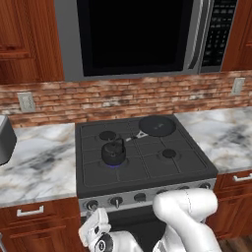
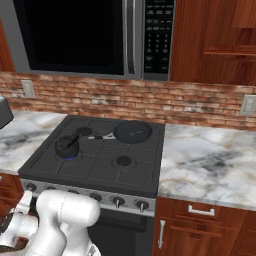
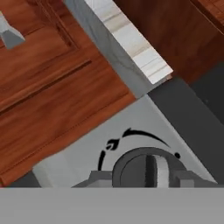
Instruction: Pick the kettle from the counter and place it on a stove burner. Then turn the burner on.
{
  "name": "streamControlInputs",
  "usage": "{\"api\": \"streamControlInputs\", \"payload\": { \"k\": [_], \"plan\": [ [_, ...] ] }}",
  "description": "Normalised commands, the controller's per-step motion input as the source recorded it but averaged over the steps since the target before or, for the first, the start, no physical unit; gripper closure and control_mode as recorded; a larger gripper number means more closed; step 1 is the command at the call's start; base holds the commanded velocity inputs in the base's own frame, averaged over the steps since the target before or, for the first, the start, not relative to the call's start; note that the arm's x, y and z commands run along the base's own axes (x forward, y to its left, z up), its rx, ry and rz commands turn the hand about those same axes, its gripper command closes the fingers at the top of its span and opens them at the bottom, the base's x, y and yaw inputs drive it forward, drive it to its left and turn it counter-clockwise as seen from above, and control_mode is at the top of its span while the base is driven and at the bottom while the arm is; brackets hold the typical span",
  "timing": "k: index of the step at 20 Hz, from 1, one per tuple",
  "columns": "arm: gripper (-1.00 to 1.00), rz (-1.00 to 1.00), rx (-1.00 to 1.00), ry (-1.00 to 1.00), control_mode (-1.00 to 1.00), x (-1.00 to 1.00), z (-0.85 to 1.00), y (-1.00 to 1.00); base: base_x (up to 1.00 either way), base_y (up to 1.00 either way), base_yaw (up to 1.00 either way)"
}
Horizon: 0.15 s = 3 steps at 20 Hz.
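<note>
The small black kettle (image 1: 113,151) (image 2: 66,145) stands upright on the front-left stove burner (image 1: 114,165) (image 2: 70,157), where a blue flame glows under it. Low at the stove's front, my gripper (image 1: 94,219) (image 2: 26,199) (image 3: 143,178) is at the leftmost control knob (image 3: 146,170) (image 1: 91,205). In the hand view its two grey fingertips (image 3: 99,179) press against either side of that round dark knob. The white marble counter (image 1: 39,162) (image 2: 210,160) flanks the stove on both sides.
A flat black round pan (image 1: 156,125) (image 2: 132,131) sits on the back-right burner, its handle pointing toward the kettle. A microwave (image 1: 138,34) hangs above. A grey appliance (image 1: 5,138) stands on the left counter. Wooden drawers (image 1: 29,216) lie beside my hand.
</note>
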Motion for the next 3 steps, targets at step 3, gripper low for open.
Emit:
{"api": "streamControlInputs", "payload": {
  "k": [3],
  "plan": [
    [1.00, 0.75, -0.32, 0.12, -1.00, -0.15, -0.79, 0.19, 0.00, 0.00, 0.00]
  ]
}}
